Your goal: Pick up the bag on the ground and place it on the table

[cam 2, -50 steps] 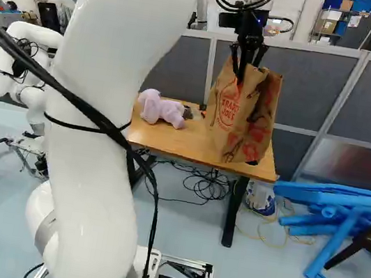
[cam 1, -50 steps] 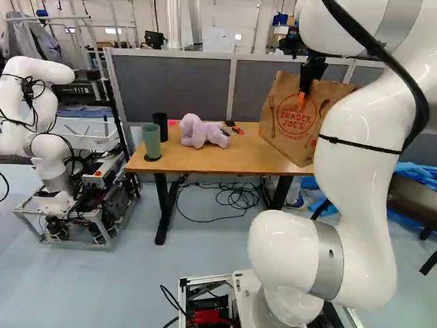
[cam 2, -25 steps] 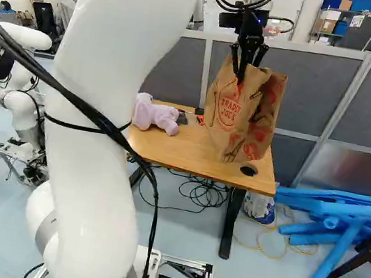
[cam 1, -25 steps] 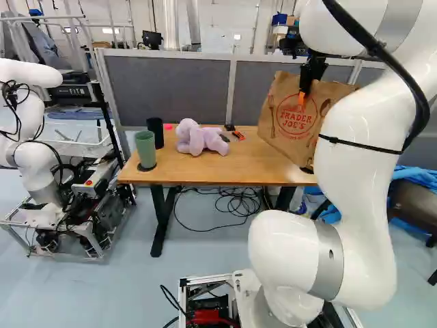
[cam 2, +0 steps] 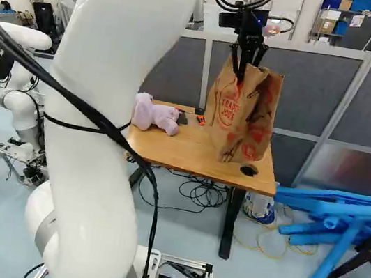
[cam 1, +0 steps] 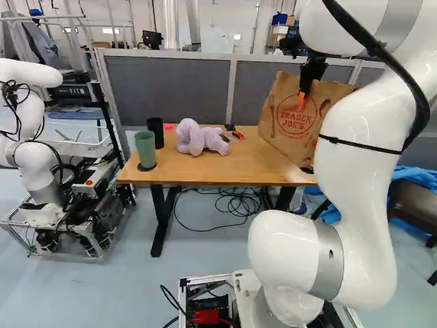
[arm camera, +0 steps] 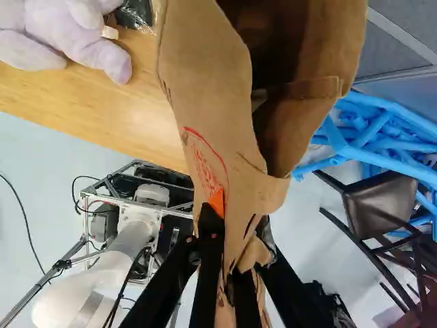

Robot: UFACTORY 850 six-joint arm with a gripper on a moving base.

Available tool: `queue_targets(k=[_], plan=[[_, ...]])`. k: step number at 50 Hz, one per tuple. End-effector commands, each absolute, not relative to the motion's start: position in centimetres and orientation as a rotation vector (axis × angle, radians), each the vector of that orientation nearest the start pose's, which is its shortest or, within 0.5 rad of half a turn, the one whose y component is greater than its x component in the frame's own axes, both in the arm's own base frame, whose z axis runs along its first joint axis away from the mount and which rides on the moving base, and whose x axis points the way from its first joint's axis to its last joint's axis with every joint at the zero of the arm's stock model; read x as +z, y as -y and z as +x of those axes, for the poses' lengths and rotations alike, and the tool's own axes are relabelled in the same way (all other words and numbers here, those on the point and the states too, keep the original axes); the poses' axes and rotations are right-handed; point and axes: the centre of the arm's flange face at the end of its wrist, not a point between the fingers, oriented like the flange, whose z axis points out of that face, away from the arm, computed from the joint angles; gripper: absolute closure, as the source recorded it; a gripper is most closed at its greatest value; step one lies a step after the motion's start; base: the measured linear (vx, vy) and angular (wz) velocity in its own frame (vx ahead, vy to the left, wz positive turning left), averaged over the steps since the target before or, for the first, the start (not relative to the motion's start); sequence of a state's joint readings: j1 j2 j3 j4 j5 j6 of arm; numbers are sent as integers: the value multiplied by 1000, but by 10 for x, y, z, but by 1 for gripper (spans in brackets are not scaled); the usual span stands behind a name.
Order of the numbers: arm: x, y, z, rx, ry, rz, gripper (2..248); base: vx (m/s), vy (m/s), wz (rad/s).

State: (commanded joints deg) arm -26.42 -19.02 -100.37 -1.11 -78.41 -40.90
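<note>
the white arm (cam 1: 358,198) is still, claw (cam 2: 240,76) clamped, pointing down.

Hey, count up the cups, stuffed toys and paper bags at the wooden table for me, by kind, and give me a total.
Cups: 2, a green cup and a black cup
Stuffed toys: 1, the purple toy
Paper bags: 1, the brown bag, held in the claw
Total: 4
</note>
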Motion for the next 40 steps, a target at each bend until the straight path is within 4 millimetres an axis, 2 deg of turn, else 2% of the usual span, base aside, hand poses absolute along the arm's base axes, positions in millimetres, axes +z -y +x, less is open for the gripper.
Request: queue_targets(k=[23,40], plan=[[727,257,515,-52,408,-3160,229,0,0,0],[727,257,525,-61,421,-3161,229,0,0,0]])
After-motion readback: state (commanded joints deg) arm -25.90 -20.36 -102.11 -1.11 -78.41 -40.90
